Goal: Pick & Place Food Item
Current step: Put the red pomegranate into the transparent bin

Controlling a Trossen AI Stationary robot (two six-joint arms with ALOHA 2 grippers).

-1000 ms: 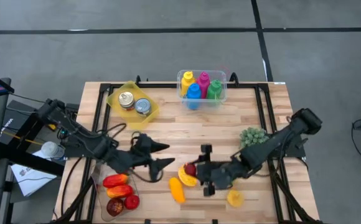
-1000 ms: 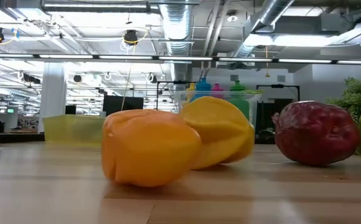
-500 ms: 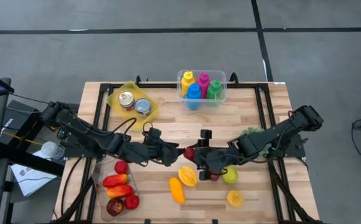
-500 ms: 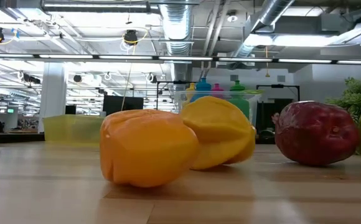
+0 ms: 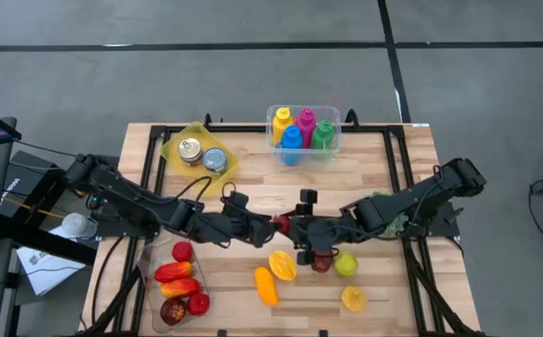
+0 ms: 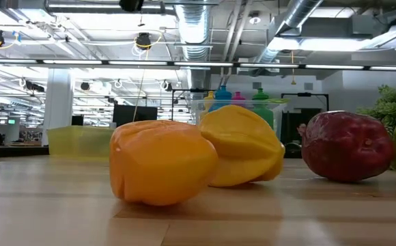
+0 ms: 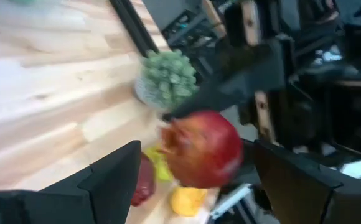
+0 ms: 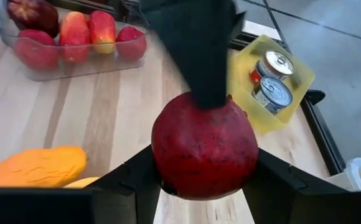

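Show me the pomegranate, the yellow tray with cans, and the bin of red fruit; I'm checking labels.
pomegranate (image 8: 204,145), right wrist view, middle of its red skin.
yellow tray (image 8: 240,67), right wrist view, bare floor beside the cans.
bin of red fruit (image 8: 75,67), right wrist view, clear front wall.

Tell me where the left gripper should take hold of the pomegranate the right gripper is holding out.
The pomegranate sits clamped between the right gripper fingers at its sides. The left gripper faces it, open. Probably best to close across the round middle on the two free faces, crosswise to the right fingers, coming straight in from the left arm's side and avoiding the knobby crown.
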